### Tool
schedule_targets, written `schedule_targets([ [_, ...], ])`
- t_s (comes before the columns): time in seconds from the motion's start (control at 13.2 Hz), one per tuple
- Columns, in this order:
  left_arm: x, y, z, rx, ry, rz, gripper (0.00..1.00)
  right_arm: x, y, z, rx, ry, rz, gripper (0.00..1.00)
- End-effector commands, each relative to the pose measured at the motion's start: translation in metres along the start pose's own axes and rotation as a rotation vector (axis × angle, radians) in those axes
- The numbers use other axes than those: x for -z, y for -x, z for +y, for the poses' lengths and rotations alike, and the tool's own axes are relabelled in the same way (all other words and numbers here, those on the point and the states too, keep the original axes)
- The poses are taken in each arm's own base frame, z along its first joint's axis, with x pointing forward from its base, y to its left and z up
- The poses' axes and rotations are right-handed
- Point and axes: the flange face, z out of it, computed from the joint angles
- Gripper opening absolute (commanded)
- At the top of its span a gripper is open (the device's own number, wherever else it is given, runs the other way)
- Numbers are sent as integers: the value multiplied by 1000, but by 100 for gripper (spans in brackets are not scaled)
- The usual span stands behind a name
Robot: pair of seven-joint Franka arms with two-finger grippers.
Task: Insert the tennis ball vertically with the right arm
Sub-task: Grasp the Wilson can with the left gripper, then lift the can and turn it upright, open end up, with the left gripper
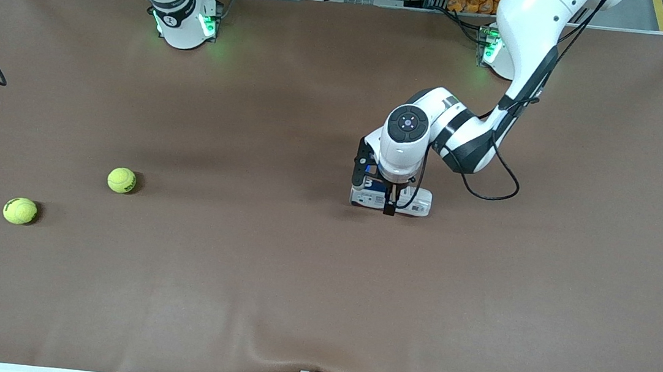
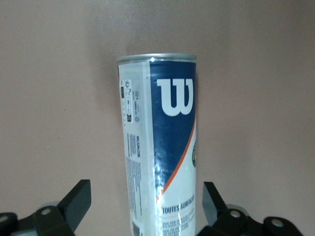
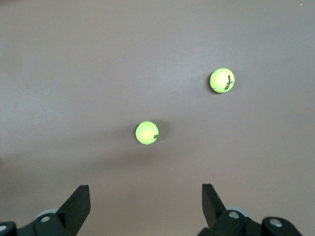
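So the setup here makes sense once you see who does what: the left gripper (image 1: 376, 181) is above the white-and-blue cylindrical tennis ball can (image 1: 390, 198), which is lying on its side on the brown cloth-covered table (image 1: 309, 282), roughly mid-table and a bit toward the left arm's end. Its jaws are spread wide with a finger (image 2: 74, 199) over each side of the can (image 2: 160, 142), nothing clamped yet, so I'd guess it's lined up to grab the can and stand it up or steady it for a top-down drop. The two fuzzy yellow-green tennis balls (image 1: 121, 180) (image 1: 19, 210) sit well apart from the can, toward the right arm's end, the second one closer to the front edge. The right gripper (image 3: 142, 206) hangs high over both balls (image 3: 146, 132) (image 3: 222, 80), jaws wide open and empty, probably just waiting to pick one.
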Motion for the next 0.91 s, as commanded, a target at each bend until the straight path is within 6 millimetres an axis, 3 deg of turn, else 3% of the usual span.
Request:
schedule_targets([
  [0.0,-14,-1,6,-29,-35,23,100,2,6,-2,1,8,-10,100],
  [0.23,-26,4,17,-40,-38,29,100,0,4,-1,1,10,-8,100],
  [0.83,-40,1,20,-51,-50,28,100,-14,2,4,-10,9,-49,100],
])
